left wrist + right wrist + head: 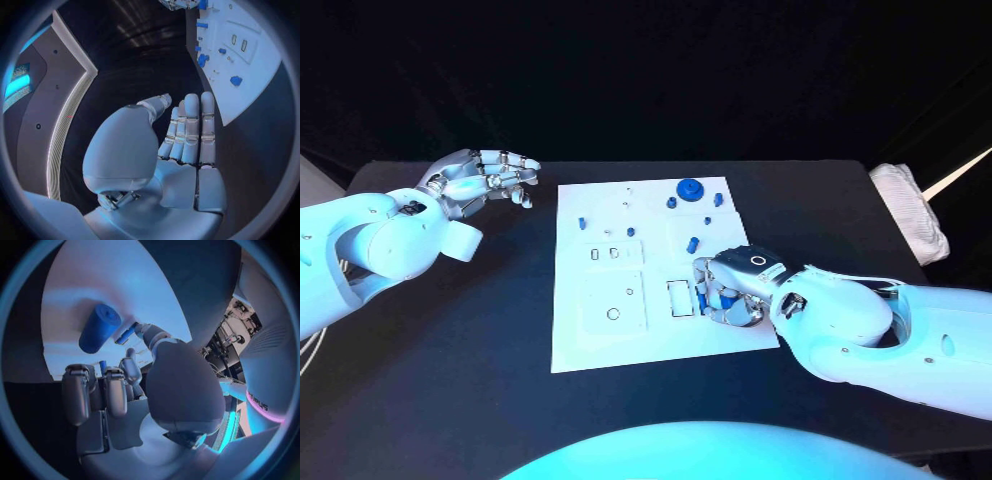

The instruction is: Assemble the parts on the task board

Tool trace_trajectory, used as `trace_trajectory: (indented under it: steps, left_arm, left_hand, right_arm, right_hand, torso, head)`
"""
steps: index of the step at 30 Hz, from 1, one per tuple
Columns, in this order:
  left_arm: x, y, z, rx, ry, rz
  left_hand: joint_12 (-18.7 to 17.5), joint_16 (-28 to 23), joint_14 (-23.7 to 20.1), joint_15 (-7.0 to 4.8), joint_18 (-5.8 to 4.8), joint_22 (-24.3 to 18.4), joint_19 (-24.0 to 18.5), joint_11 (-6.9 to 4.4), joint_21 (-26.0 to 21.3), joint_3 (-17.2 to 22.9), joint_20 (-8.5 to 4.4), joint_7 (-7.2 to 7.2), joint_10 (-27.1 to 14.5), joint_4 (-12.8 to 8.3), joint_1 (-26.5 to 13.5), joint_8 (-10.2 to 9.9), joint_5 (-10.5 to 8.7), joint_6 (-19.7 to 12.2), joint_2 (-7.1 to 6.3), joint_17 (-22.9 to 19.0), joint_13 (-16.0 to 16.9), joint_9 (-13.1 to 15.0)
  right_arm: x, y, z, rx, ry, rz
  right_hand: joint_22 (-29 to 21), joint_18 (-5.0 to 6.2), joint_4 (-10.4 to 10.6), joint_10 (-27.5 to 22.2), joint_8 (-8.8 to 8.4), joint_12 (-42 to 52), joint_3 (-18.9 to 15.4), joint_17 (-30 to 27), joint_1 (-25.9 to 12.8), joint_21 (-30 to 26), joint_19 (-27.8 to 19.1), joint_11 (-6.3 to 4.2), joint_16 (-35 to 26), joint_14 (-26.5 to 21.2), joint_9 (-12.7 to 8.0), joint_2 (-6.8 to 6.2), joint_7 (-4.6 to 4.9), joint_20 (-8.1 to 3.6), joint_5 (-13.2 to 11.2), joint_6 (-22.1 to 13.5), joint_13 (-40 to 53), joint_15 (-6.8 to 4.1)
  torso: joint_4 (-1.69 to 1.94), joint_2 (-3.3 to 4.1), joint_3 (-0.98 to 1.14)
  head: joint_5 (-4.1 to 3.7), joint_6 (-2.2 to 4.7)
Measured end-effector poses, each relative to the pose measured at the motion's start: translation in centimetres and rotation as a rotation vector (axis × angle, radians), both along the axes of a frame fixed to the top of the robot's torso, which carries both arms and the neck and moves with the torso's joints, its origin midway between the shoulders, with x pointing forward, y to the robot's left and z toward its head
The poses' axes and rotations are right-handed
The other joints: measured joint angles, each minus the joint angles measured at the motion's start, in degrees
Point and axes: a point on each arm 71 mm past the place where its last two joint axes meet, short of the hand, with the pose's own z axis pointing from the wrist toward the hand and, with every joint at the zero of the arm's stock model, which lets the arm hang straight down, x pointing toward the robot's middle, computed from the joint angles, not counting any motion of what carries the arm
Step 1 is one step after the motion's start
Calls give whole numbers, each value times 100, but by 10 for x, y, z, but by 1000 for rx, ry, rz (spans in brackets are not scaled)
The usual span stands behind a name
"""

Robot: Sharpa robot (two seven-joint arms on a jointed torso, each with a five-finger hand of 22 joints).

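On the near right part of the task board [589,345], I am working my right hand [730,292] down over a few small blue parts. From the head view I am seeing blue pieces under its fingers, beside the rectangular slot [679,298]. In the right wrist view a blue cylinder [99,328] is lying on its side on the white plate just ahead of the fingertips, and a thin blue pin [125,335] is sitting at the tip of the thumb [150,334]. It looks pinched there, though I cannot tell for sure whether the thumb and a finger are really clamping it or only touching it. I am guessing the hand is bent low like this so the pin can be steered into a seat on the plate.

Farther up the board, the round blue knob [689,187] and several smaller blue pieces [694,243] are waiting, spread apart so each can be picked singly. The recessed sockets [613,254] toward the middle are looking unfilled, so I am judging the assembly to be at an early stage.

My left hand [485,180] is hovering off the board's far left corner over the black table [459,330], fingers loosely spread and holding nothing; I am keeping it clear so it is not shadowing the work.
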Motion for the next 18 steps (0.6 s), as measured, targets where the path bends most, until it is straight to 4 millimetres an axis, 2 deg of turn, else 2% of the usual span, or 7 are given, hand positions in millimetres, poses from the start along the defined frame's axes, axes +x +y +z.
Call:
trace_trajectory:
  steps: [6,18]
  left_arm:
    - [0,0,0,0,0,0]
    - [0,0,0,1,1,0]
  left_hand:
    - [0,0,0,0,0,0,0,0,0,0,0,0,0,0,0,0,0,0,0,0,0,0]
    - [0,0,0,0,0,0,0,0,0,0,0,0,0,0,0,0,0,0,0,0,1,0]
  right_arm:
    - [0,2,0,-1,0,2]
    - [0,2,0,-5,3,2]
  right_hand:
    - [0,1,-6,0,0,0,6,0,0,0,-2,0,0,18,4,0,0,-40,-38,0,-1,-18]
    - [4,0,-6,0,22,0,6,-1,0,0,0,0,0,18,3,0,0,-42,-62,0,-2,-18]
  torso:
    - [0,-2,0]
    - [-2,-4,-1]
  head:
    - [4,-5]
    - [-9,-5]
